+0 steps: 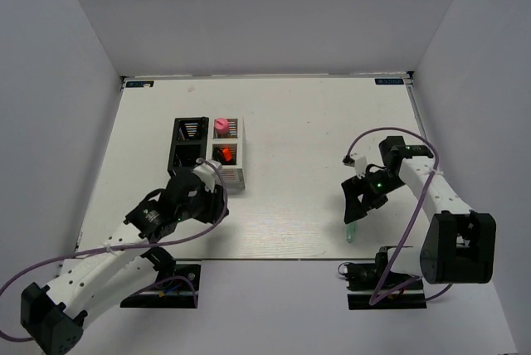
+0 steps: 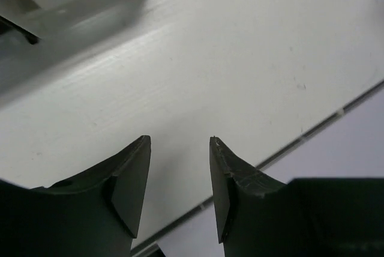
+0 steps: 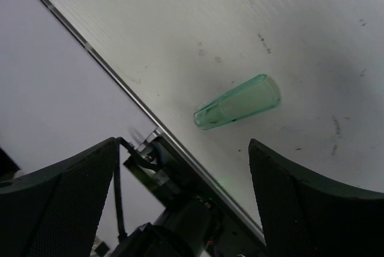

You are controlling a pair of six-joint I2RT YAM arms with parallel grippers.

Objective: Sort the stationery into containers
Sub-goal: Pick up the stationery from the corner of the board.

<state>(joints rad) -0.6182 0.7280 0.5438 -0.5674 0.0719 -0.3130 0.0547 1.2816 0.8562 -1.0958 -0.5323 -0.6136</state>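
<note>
Holding the left gripper point(image 1: 209, 192) low over the table point(image 1: 299, 123), just at the near left corner of the white organizer point(image 1: 234, 176), jaws parted by a narrow gap and gripping nothing. Showing the black organizer point(image 1: 189, 144) standing flush against the white organizer's left wall. Carrying a fat pink marker point(image 1: 221, 127) upright in the white organizer's far compartment, and something orange-red point(image 1: 224, 153) in its near one, too small to name. Showing the mint stick point(image 3: 237, 102) lying flat on the table, well right of the white organizer and nearer the table's front edge. Hanging the right gripper point(image 3: 183, 142) over that stick, also well right of the white organizer, jaws spread wide, clasping nothing, both fingers point(image 3: 288, 191) clear of the stick.
</note>
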